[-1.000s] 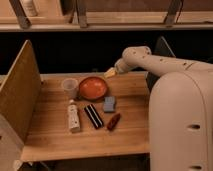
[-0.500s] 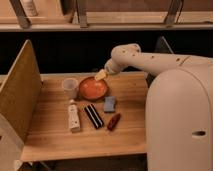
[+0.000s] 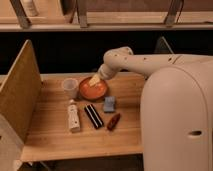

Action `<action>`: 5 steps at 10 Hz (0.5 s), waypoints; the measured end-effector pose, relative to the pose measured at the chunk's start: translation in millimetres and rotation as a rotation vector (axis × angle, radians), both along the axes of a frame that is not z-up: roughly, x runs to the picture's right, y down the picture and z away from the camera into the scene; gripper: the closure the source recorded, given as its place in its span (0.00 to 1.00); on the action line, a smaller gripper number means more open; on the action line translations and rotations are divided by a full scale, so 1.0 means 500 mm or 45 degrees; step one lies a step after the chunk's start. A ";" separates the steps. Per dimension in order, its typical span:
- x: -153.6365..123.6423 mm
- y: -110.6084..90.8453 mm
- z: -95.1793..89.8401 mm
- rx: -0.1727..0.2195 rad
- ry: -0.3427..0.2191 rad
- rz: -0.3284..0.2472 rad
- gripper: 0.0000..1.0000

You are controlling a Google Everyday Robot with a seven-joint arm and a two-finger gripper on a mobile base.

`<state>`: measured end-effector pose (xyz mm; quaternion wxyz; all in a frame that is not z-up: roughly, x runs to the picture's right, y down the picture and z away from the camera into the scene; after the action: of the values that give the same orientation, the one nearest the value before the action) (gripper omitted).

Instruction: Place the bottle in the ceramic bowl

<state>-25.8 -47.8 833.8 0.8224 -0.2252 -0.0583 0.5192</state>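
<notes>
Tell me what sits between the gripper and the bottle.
Camera view: the gripper hovers over the ceramic bowl; only its near rim and bare tabletop lie before the bottle.

Hand [image 3: 95, 80] over ceramic bowl [image 3: 84, 95]; black bar [image 3: 93, 116] close beside bottle [image 3: 73, 118].

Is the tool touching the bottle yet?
Apart. The camera view shows the tool over the far side of the ceramic bowl, while the bottle lies on the table nearer the camera, bare wood between them.
</notes>
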 end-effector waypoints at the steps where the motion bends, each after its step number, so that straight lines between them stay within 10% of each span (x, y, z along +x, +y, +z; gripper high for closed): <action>1: -0.005 0.000 0.000 -0.001 -0.003 -0.001 0.20; 5: -0.093 0.096 -0.024 -0.072 -0.097 -0.150 0.20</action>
<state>-72.3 0.2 821.6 0.8420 -0.2710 -0.0613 0.4625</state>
